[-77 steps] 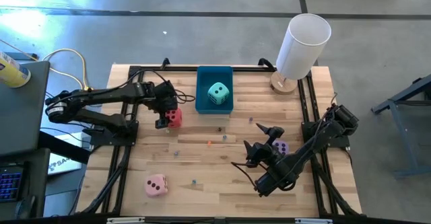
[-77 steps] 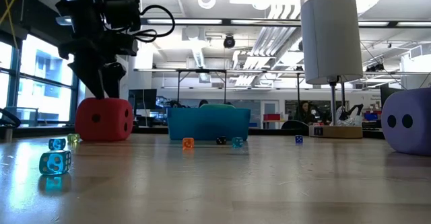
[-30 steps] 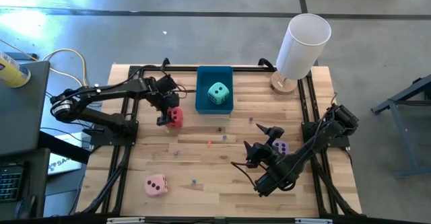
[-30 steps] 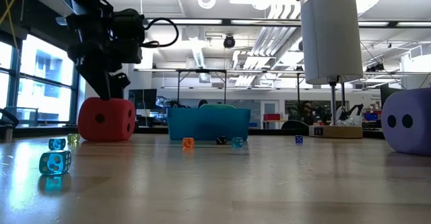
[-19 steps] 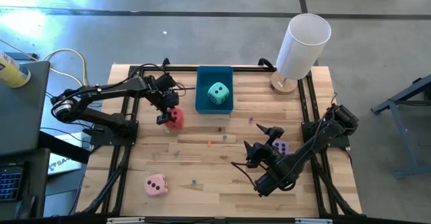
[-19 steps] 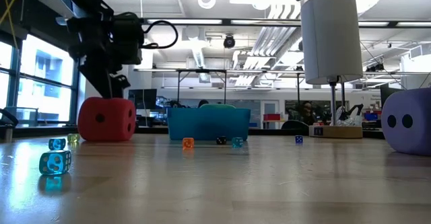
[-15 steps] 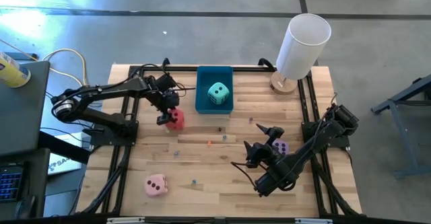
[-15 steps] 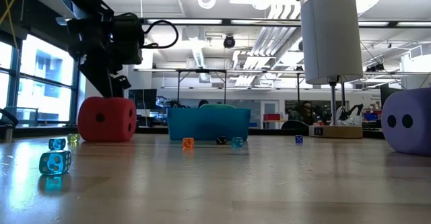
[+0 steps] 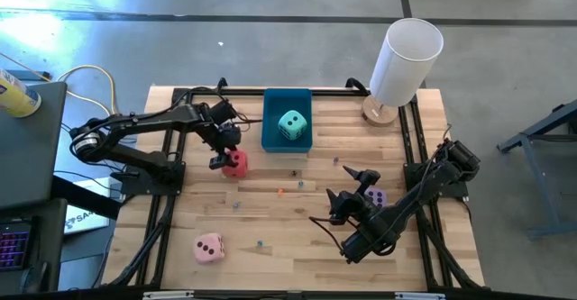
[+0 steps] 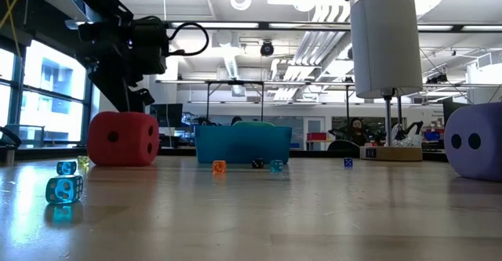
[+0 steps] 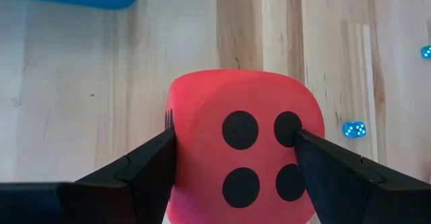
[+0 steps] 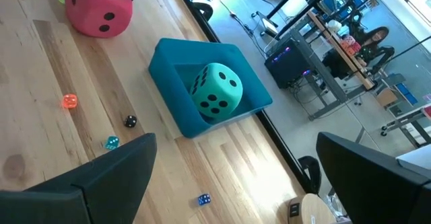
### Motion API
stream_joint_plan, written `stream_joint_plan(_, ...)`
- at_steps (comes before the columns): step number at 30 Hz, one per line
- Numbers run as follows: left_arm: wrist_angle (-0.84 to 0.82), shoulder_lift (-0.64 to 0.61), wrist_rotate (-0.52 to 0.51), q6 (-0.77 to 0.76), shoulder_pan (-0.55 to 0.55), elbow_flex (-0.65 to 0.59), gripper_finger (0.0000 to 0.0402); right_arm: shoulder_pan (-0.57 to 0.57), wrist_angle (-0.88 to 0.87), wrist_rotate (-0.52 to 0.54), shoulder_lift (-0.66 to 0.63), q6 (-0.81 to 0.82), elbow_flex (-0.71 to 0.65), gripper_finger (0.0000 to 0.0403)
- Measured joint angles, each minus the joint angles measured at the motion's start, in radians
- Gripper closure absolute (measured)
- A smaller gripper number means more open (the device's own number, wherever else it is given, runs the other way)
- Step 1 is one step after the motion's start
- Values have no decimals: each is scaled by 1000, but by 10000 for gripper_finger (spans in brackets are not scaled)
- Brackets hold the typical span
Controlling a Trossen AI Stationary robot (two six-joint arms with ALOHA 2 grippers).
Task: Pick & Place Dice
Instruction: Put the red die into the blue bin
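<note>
The red die (image 9: 236,162) rests on the table left of the blue tray (image 9: 270,111), with its four-pip face (image 11: 259,157) toward the left wrist camera. My left gripper (image 11: 232,133) is closing on it. The teal die (image 9: 291,125) lies in the tray. The pink die (image 9: 209,248) lies at the near left. The purple die (image 9: 377,197) lies beside my right gripper (image 9: 350,190), which is open and empty over the table's near right. My left gripper pinches the red die between its two fingers, one on each of two opposite sides (image 11: 176,136). The fingers slant down from above, from the table's far left. The die's wall bulges out past the finger (image 11: 316,163). The die's underside stays on the table (image 10: 121,161).
A white cylinder on a round wooden base (image 9: 406,57) stands at the far right corner. Several tiny dice (image 10: 63,190) are scattered over the middle of the table. Dark frame rails run along both sides. A person (image 12: 374,39) sits in the room beyond.
My left gripper has gone a little toward the table's near edge. The red die has slid that way with it and stays on the table.
</note>
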Motion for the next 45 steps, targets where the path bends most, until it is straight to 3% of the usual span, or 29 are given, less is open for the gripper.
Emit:
stream_joint_plan(24,-45,0,-51,35,-96,88,268,0,0,0,0,0,0,3)
stream_joint_plan(45,-117,2,-80,44,-137,204,274,0,0,1,0,-7,0,3)
